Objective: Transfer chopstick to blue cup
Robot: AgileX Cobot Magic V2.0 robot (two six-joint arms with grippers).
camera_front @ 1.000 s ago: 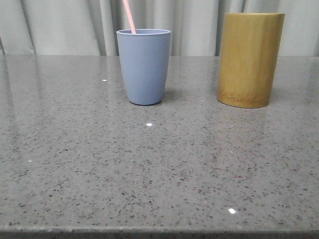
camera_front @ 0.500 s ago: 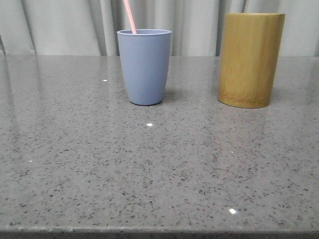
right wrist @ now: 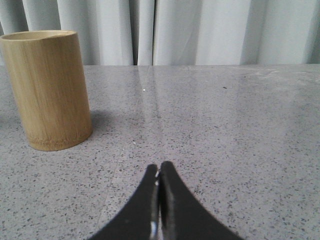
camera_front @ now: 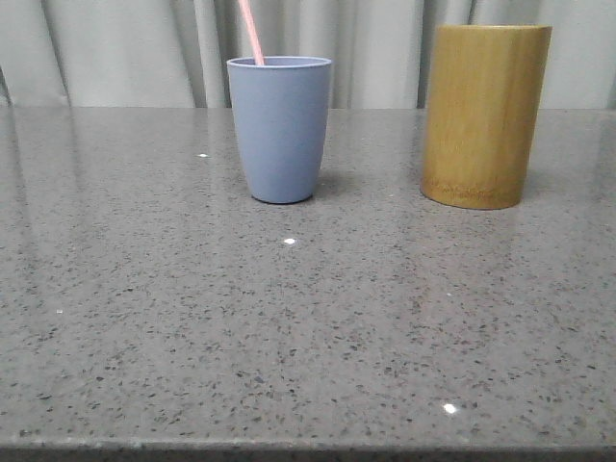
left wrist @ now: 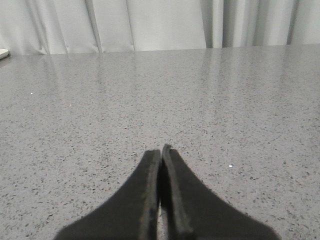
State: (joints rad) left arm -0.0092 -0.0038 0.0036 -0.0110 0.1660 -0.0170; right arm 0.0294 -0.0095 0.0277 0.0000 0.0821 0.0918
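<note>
The matte plastic blue cup (camera_front: 280,130) and grained bamboo holder (camera_front: 484,115) stand on a glossy, speckled grey stone table (camera_front: 308,327).

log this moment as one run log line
chopstick: in blue cup, leaning | bamboo holder: upright | left pincer: shut, empty | right pincer: shut, empty

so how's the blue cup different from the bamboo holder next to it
The blue cup is matte grey-blue and tapers toward its base; the bamboo holder is yellow-brown with straight sides. The cup is shorter and narrower than the holder. The cup has the chopstick leaning in it; nothing sticks out of the holder. Both stand upright and handleless on the table.
</note>
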